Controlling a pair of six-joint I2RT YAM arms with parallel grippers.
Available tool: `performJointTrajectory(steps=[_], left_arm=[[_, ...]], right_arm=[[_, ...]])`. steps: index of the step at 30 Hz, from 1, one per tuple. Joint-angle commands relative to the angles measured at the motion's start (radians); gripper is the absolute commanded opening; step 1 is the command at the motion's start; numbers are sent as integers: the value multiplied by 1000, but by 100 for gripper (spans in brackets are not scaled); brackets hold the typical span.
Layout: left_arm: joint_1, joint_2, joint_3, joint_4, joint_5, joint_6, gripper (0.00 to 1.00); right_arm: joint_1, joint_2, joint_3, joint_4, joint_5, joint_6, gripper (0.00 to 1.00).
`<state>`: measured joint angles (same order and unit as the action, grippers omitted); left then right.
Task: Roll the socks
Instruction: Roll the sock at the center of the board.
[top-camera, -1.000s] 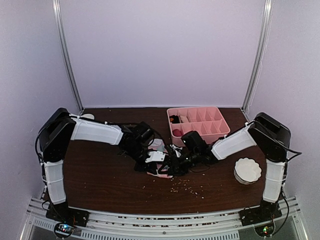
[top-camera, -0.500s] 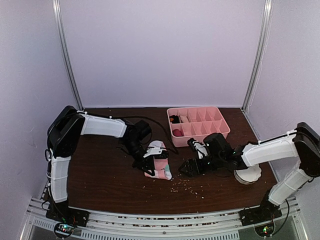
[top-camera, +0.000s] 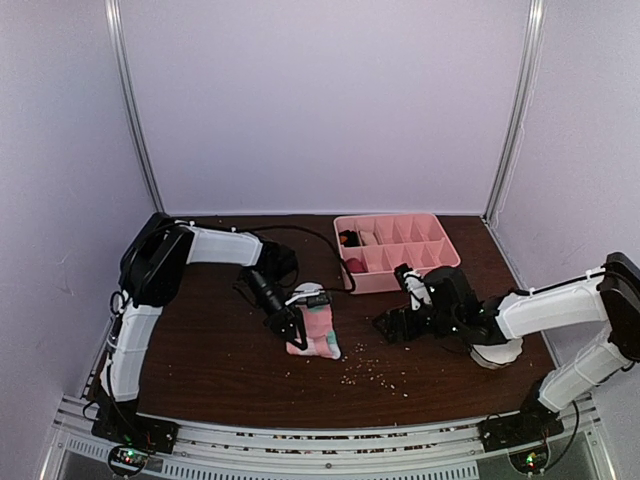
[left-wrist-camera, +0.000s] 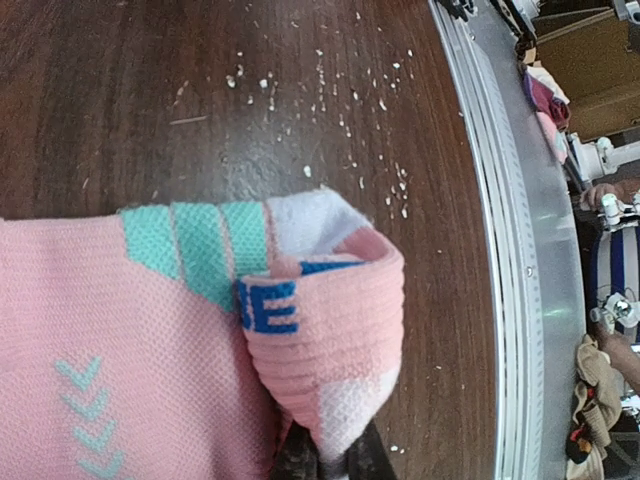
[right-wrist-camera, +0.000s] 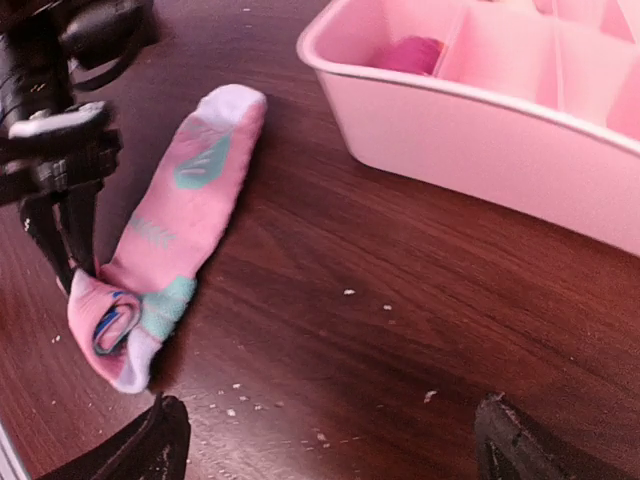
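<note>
The pink sock (top-camera: 317, 325) with mint-green patches lies on the dark wooden table, its near end folded over into a small roll (left-wrist-camera: 325, 340). My left gripper (top-camera: 291, 327) stands at that rolled end, shut on the sock's edge; its dark fingertips (left-wrist-camera: 296, 462) pinch the fabric at the bottom of the left wrist view. In the right wrist view the sock (right-wrist-camera: 170, 230) lies at the left, with the left gripper (right-wrist-camera: 62, 215) beside it. My right gripper (top-camera: 388, 326) is open and empty, a little to the right of the sock, low over the table (right-wrist-camera: 335, 445). The beige sock is off the table, beyond the metal rail.
The pink divided tray (top-camera: 441, 262) stands at the back right, with a dark-red item (right-wrist-camera: 415, 52) in one compartment. A white bowl (top-camera: 497, 352) sits under my right forearm. Crumbs (top-camera: 375, 375) are scattered in front of the sock. The metal rail (left-wrist-camera: 520, 250) runs along the near edge.
My right gripper has let go and drawn back to the right, away from the sock. My left gripper has stayed at the sock, which now lies stretched out with its near end folded.
</note>
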<state>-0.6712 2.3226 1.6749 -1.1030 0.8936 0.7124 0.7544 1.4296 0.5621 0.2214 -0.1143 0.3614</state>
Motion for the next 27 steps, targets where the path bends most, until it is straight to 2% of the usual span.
performJointTrajectory(steps=[1, 3, 6, 8, 11, 13, 17, 19, 27], left_arm=[[20, 69, 34, -93, -50, -30, 0], [20, 86, 49, -95, -82, -60, 0], [21, 111, 68, -97, -126, -99, 0], [21, 130, 78, -105, -133, -114, 0], [21, 155, 95, -112, -176, -141, 0], [21, 163, 99, -111, -199, -150, 0], [22, 175, 109, -122, -200, -150, 0], [22, 181, 116, -131, -191, -143, 0], [22, 201, 141, -165, -165, -114, 0]], right_arm=[[184, -82, 78, -32, 451, -188, 99], [151, -102, 85, -48, 470, -115, 100], [82, -150, -22, 157, 271, -87, 100], [117, -127, -34, 212, 222, -211, 100], [256, -57, 5, 161, 253, -509, 99], [286, -13, 39, 108, 168, -627, 92], [309, 76, 103, 81, 22, -785, 76], [319, 142, 172, 15, -20, -854, 71], [326, 345, 373, -125, -76, -1059, 62]])
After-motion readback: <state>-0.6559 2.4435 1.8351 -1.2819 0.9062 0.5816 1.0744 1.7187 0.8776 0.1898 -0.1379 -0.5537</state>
